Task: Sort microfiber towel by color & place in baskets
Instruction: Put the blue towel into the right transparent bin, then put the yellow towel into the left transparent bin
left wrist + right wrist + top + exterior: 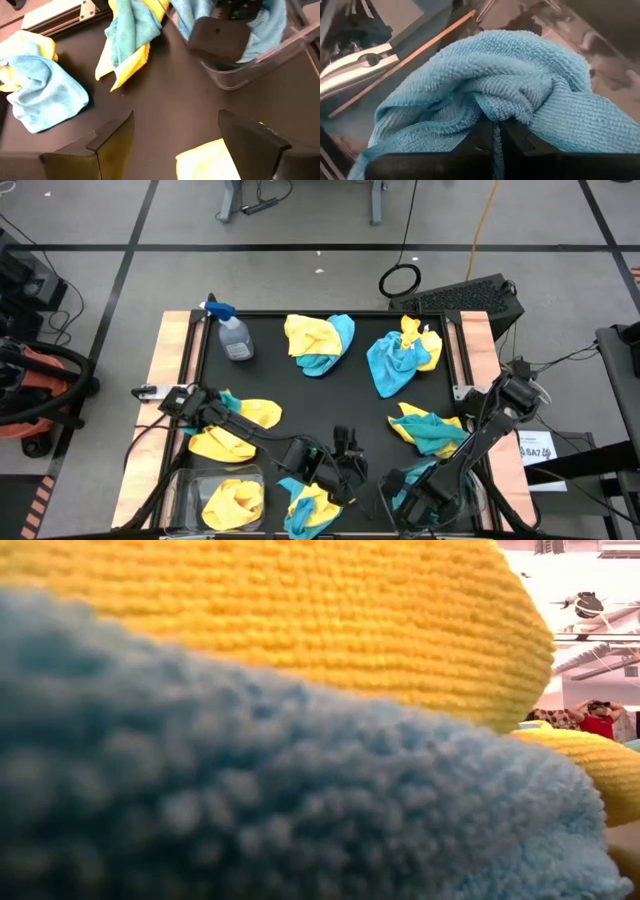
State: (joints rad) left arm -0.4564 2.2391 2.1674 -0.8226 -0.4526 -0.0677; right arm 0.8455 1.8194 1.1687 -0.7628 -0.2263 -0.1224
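Overhead shot first: left pincer [345, 465] hangs wide open over the desk [310, 405], right pincer [425, 495] sits down in the right basket [478, 498]. Yellow towel [232, 502] lies in the left basket [190, 485]. Right wrist cam: fingers pinched tight on a blue towel [520, 85].

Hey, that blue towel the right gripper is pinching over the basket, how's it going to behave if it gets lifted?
The blue towel, pinched by the right gripper, bunches into soft folds, so it will probably hang limp rather than hold shape. Its looped pile looks grippy, so slipping seems unlikely. Being thin cloth, it is likely light; a trailing edge might drag on the basket wall.
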